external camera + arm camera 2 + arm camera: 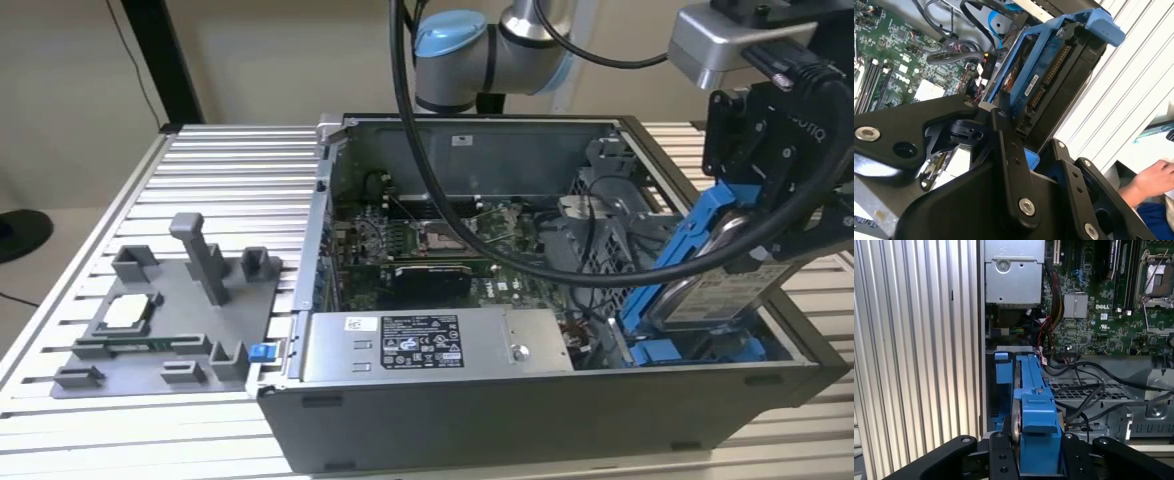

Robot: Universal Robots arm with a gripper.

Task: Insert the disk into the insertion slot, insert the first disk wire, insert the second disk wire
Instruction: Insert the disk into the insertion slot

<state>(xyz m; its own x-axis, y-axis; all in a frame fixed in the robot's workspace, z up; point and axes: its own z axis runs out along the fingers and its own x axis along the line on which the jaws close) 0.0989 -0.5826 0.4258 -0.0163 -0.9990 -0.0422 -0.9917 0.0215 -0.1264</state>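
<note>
A robotics lab: a robot arm (467, 60) is hanging over an open computer case (534, 415) on a slotted aluminium bench (227, 170).

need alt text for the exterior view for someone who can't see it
The gripper holds the disk tilted, its lower end at the insertion slot, on the exterior view's right of an open computer case standing on a slatted table.

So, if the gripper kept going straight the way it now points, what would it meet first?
Probably the insertion slot: the gripper holds the disk tilted, its lower end nearest that bay; depth is unclear.
</note>
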